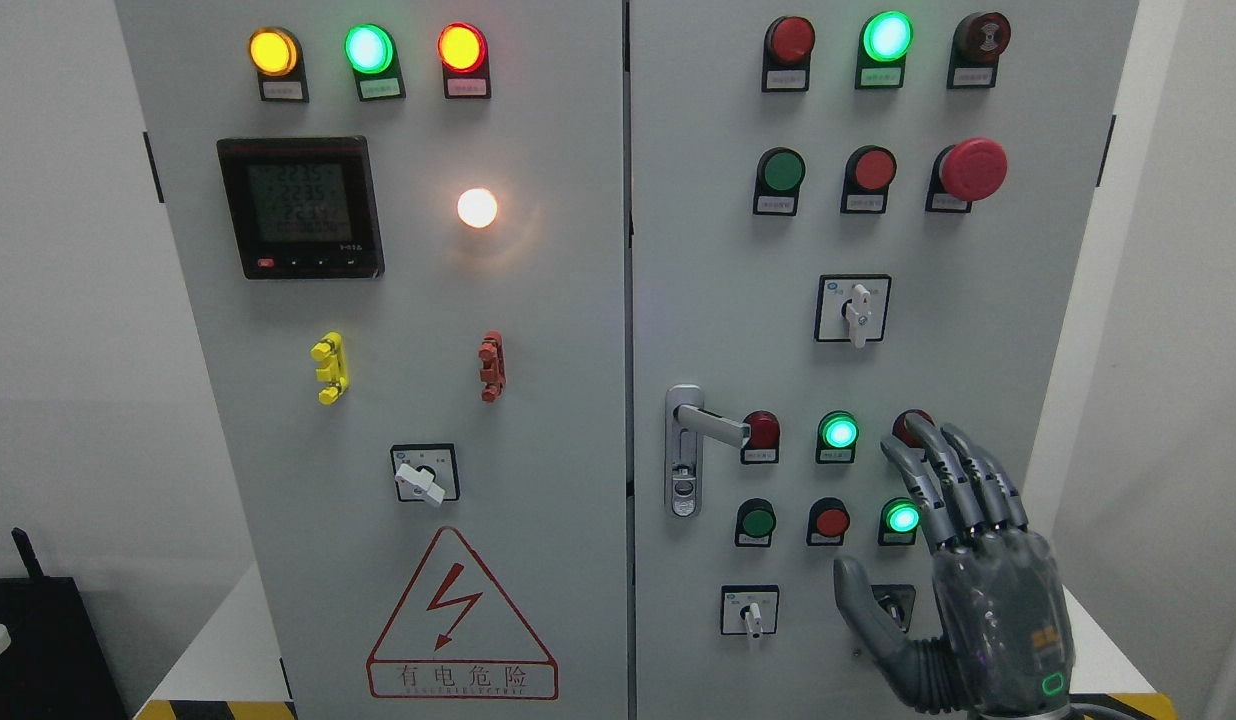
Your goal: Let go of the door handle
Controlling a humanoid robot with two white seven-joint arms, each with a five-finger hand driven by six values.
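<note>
Right hand (963, 560) hangs open w/ fingers spread, gripping nothing, well right of the door handle (700, 432), which sits on the right door's left edge, lever pointing right. Risk: fingertips look, prob., close to the red button (910, 425), so any drift could bump it or the green lamp (900, 518).

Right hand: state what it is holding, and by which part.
Nothing. The right hand is open, fingers spread in front of the panel, well to the right of the door handle.

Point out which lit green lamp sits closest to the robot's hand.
The green lamp in the lower button row of the right door, just left of the right hand and its fingers. The other green lamps sit farther left or higher.
</note>
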